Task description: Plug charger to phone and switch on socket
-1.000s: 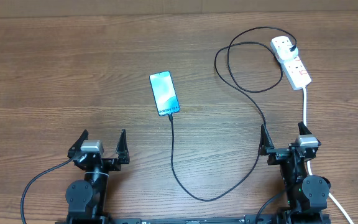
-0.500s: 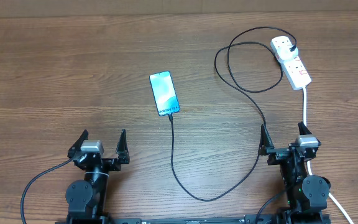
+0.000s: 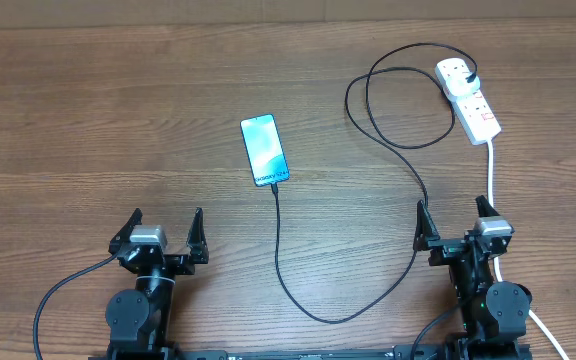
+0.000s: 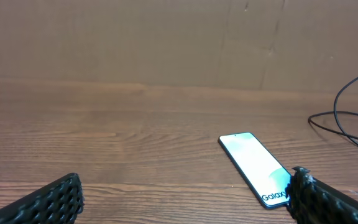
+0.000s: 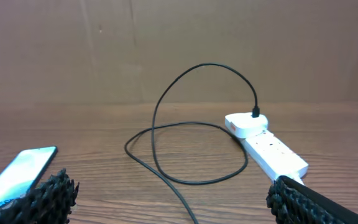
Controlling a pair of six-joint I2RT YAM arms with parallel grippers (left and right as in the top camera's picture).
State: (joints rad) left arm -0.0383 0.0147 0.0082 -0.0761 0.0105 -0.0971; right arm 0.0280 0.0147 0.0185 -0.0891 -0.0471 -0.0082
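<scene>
Plain wooden table, phone sits well ahead of the left gripper, off to its right. Both it and the right gripper gape wide, empty.

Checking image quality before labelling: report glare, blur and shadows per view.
Overhead: even light, sharp, phone screen bright without glare. Left wrist: screen washed pale, fingers dark at the corners. Right wrist: white socket nearly blown out, cable crisp.
</scene>
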